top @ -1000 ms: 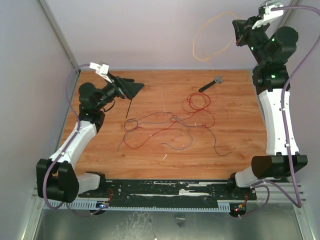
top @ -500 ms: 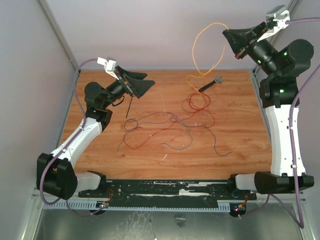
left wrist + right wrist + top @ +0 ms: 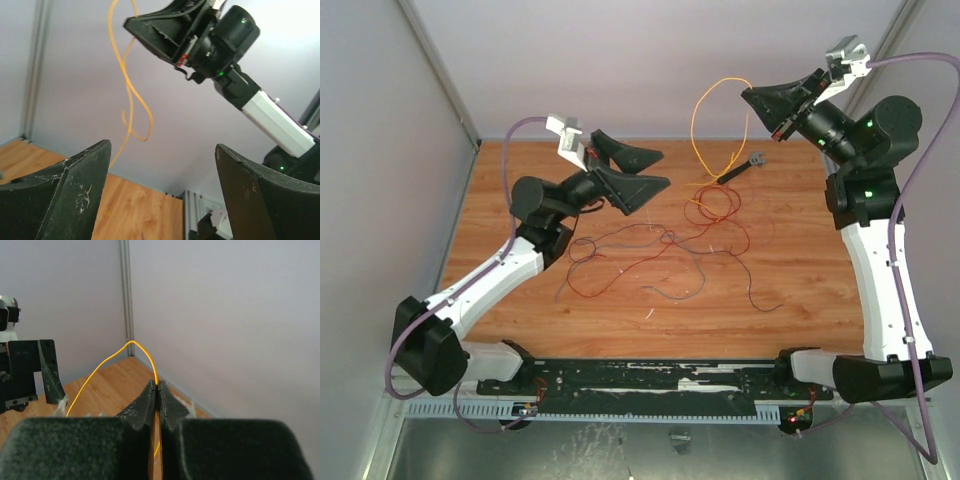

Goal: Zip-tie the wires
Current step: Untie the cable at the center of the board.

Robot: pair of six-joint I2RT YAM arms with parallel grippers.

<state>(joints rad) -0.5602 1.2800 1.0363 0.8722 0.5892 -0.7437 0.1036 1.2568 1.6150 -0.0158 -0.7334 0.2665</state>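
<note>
Above the wooden table where the wires are lying tangled, a yellow wire is being pinched by the closed right gripper, the left gripper is being held wide apart, and a slip is being risked should the strand be tugged.

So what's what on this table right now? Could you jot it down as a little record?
Right claw: shut on an orange wire, held high above the table
Left claw: open, empty, raised toward the right claw
Wire tangle: red, dark and grey strands loose on the table
Black tool with grey head: lying near the table's far edge
Zip tie: not visible
</note>
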